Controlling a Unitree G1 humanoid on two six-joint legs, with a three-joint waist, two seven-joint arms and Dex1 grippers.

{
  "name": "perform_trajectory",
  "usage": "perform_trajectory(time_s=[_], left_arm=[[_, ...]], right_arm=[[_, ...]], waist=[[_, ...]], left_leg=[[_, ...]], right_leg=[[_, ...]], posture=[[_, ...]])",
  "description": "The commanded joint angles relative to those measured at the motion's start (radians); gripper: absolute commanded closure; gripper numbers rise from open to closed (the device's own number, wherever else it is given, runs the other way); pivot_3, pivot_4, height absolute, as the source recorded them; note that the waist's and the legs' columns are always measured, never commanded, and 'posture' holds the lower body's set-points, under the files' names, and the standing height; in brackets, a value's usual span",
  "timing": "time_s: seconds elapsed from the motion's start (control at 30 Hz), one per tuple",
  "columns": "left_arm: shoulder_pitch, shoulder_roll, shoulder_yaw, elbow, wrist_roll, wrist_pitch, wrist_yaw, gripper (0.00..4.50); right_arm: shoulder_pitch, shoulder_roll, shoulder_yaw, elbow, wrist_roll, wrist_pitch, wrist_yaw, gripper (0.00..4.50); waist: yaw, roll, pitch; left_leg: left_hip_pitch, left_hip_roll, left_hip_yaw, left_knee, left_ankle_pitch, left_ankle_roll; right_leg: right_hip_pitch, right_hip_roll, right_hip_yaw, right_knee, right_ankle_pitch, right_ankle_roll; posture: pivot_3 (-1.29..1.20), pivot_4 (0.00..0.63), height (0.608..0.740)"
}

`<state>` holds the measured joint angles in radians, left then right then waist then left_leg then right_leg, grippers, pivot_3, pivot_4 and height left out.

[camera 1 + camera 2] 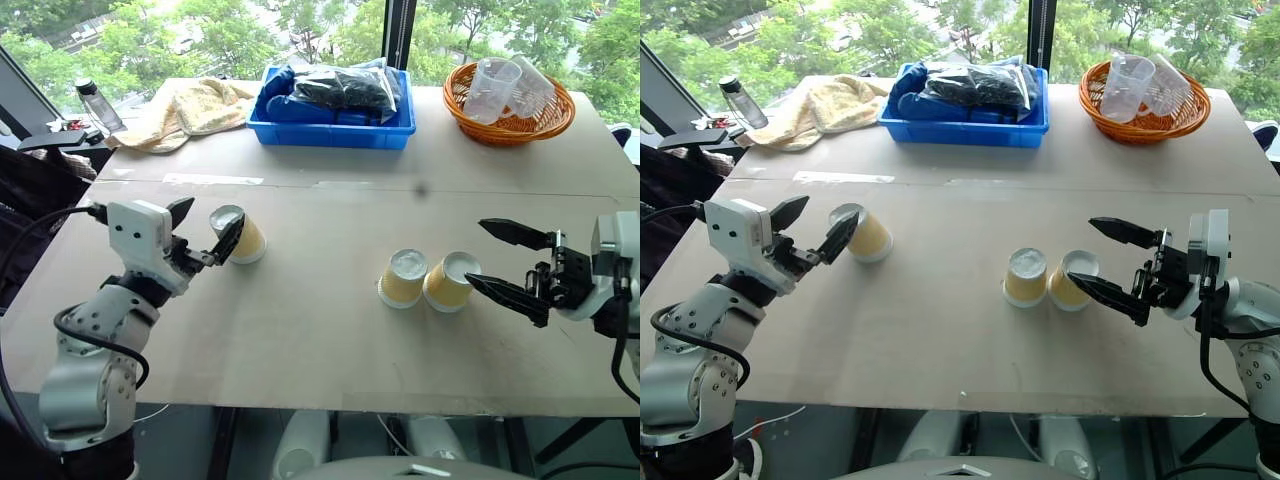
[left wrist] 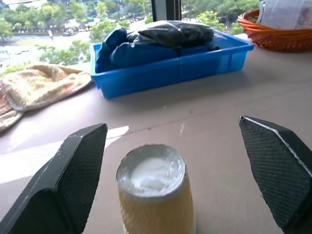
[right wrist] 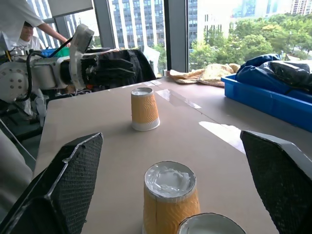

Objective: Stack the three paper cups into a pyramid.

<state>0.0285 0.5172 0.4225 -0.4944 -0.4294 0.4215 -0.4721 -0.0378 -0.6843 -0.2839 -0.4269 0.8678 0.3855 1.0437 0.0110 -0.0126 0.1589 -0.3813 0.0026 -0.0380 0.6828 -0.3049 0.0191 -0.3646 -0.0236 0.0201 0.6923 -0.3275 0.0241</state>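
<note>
Currently I see all three paper cups standing upside down on the worktop [image 1: 300, 340], none stacked. Two sit side by side, touching or nearly so, right of centre: the inner cup [image 1: 404, 277] and the outer cup [image 1: 451, 281]. My right hand [image 1: 497, 258] hovers just beside the outer cup with its black fingers spread wide apart, gripping nothing. The third cup [image 1: 238, 234] stands alone, well apart from the pair, on my left. My left hand [image 1: 205, 226] has its fingers spread on either side of that cup, apart from its wall in the left wrist view, so nothing is clamped. At the far edge of the worktop I note a blue bin [image 1: 334, 104], a yellow towel [image 1: 190, 108] and an orange basket [image 1: 509, 102] of clear plastic cups
</note>
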Motion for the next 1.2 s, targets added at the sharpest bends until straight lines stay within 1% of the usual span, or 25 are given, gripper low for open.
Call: perform_trajectory(time_s=[0.03,0.13,0.37,0.5,0.7,0.87,0.9,0.93,0.97,1.0,1.03,1.2], left_arm=[[0.000,-0.009,-0.045,0.086,0.071,-0.119,-0.017,0.07],[-0.025,-0.021,-0.082,0.185,0.117,-0.192,-0.016,0.07],[-0.068,-0.067,-0.133,0.304,0.149,-0.259,0.005,0.07],[-0.131,-0.085,-0.146,0.375,0.166,-0.289,0.032,0.07],[-0.167,-0.092,-0.154,0.429,0.183,-0.318,0.052,0.07],[-0.172,-0.100,-0.174,0.430,0.186,-0.328,0.043,0.07],[-0.173,-0.100,-0.174,0.434,0.188,-0.330,0.045,0.57],[-0.174,-0.099,-0.175,0.437,0.189,-0.331,0.047,0.77],[-0.175,-0.099,-0.176,0.439,0.187,-0.329,0.046,1.32],[-0.176,-0.098,-0.179,0.441,0.186,-0.323,0.044,1.70],[-0.176,-0.096,-0.184,0.443,0.189,-0.324,0.042,1.93],[-0.180,-0.097,-0.190,0.444,0.188,-0.328,0.036,1.93]], right_arm=[[-0.038,-0.002,0.001,0.015,-0.006,-0.015,0.016,0.00],[-0.042,0.003,0.008,0.024,-0.013,-0.019,0.024,0.00],[-0.025,0.008,-0.004,0.014,-0.026,-0.027,0.018,0.00],[-0.011,0.004,0.000,0.005,-0.039,-0.031,0.022,0.00],[0.001,-0.003,-0.008,0.008,-0.054,-0.042,0.023,0.00],[0.015,-0.003,-0.015,0.005,-0.060,-0.046,0.024,0.00],[0.018,-0.003,-0.014,0.005,-0.067,-0.050,0.023,0.00],[0.020,-0.003,-0.013,0.005,-0.071,-0.052,0.023,0.00],[0.021,-0.002,-0.013,0.006,-0.074,-0.055,0.022,0.00],[0.023,-0.002,-0.013,0.006,-0.075,-0.057,0.022,0.00],[0.024,-0.002,-0.014,0.007,-0.075,-0.058,0.022,0.00],[0.029,-0.005,-0.019,0.009,-0.074,-0.062,0.024,0.00]], waist=[[0.005,0.001,0.000],[0.005,0.000,0.000],[0.001,0.000,0.000],[0.003,0.000,0.000],[-0.001,0.000,0.000],[0.001,0.000,0.000],[0.001,0.000,0.000],[0.001,0.000,0.000],[0.001,0.000,0.000],[0.001,0.000,0.000],[0.001,0.000,0.000],[0.002,0.000,0.000]], left_leg=[[0.000,0.000,0.000,0.000,0.000,0.000],[-0.001,0.000,0.000,0.000,0.000,0.000],[-0.002,0.000,0.001,0.000,0.000,0.000],[-0.002,0.000,0.000,0.000,0.000,0.000],[-0.002,0.000,0.001,0.000,0.000,0.000],[-0.002,0.000,0.001,0.000,0.000,0.000],[-0.002,0.000,0.001,0.000,0.000,0.000],[-0.002,0.000,0.001,0.000,0.000,0.000],[-0.002,0.000,0.001,0.000,0.000,0.000],[-0.002,0.000,0.001,0.000,0.000,0.000],[-0.002,0.000,0.001,0.000,0.000,0.000],[-0.002,0.000,0.001,0.000,0.000,0.000]], right_leg=[[0.000,0.000,0.000,0.000,0.000,0.000],[0.000,0.000,0.000,0.000,0.000,0.000],[-0.001,0.000,0.000,0.000,0.000,0.000],[-0.001,0.000,0.000,0.000,0.000,0.000],[-0.002,0.000,0.000,0.000,0.000,0.000],[-0.003,0.000,0.000,0.001,0.000,0.000],[-0.003,0.000,0.000,0.001,0.000,0.000],[-0.003,0.000,0.000,0.001,0.000,0.000],[-0.003,0.000,0.000,0.001,0.000,0.000],[-0.003,0.000,0.000,0.001,0.000,0.000],[-0.003,0.000,0.000,0.001,0.000,0.000],[-0.003,0.000,0.000,0.001,0.000,0.000]], posture=[[0.00,0.150,0.740],[0.00,0.150,0.740],[0.00,0.150,0.740],[0.00,0.150,0.740],[0.00,0.150,0.740],[0.00,0.150,0.740],[0.00,0.150,0.740],[0.00,0.150,0.740],[0.00,0.150,0.740],[0.00,0.150,0.740],[0.00,0.150,0.740],[0.00,0.150,0.740]])
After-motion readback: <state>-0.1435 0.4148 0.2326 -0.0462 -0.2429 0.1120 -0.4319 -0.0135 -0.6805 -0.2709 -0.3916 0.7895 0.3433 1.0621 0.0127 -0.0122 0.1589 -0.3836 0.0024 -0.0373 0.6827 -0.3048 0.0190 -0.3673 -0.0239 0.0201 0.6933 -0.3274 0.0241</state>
